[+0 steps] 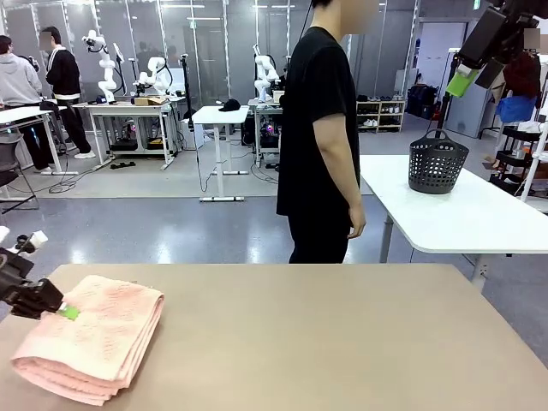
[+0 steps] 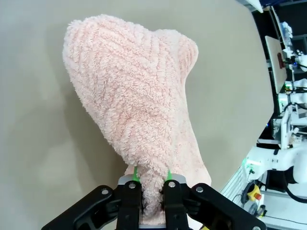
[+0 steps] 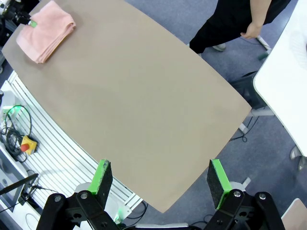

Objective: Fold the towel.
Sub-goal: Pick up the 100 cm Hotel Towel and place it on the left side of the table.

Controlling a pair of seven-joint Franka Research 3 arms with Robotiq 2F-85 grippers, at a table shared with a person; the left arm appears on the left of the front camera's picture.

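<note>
Left hand (image 2: 152,184) pinching folded towel (image 2: 139,120) edge (wrist close-up), right hand (image 3: 160,179) wide above table (image 3: 144,110).

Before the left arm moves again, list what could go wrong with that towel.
1. The left gripper pinches only a small tuft of the towel; a pull may slip it free or drag the folded stack open.
2. The towel lies close to the table edge on the robot's left, so a shove might push it off.

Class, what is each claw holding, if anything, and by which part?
The left claw pinches a bunched fold of the towel. The right claw is open, holding nothing.
</note>
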